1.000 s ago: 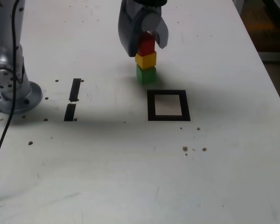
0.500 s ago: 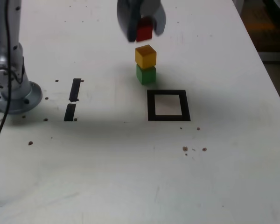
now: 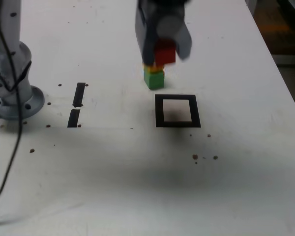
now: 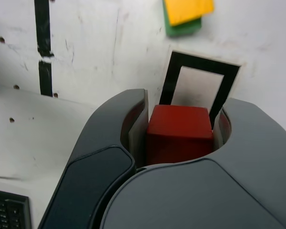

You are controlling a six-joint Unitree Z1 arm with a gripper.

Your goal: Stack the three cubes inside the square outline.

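Gripper [image 3: 165,51] clamped on the red cube [image 3: 164,52]; the wrist view shows the block seated squarely between both jaws, faces flush against the pads. We see it held clear of the table [image 3: 246,187], in the air in front of the other 2 blocks.

Yellow cube [image 4: 188,9] sits on the green cube [image 3: 154,78], slightly twisted on it in the wrist view, so green edges peek out along 2 sides. This pair stands just beyond the far edge of the square outline [image 3: 177,111], outside it, not touching the tape as far as we can tell. The white centre of the outline is bare: 0 of 3 cubes are inside.

Step in hand, as we judge it: carrying the red cube across to start the stack inside the outline. In the wrist view the outline lies just past the held block, so the carry looks nearly lined up.

Next move calls for centring the red cube over the white patch, lowering it until it rests flat, then letting go without dragging it onto the tape. Yellow and green must then follow, 1 at a time. Risk: the arm's path passes close to the 2-block pile, which could be nudged over.

2 short black strips [image 3: 76,104] lie nearly end to end toward the exterior view's left, near the arm base [image 3: 12,93]; irrelevant to placement.
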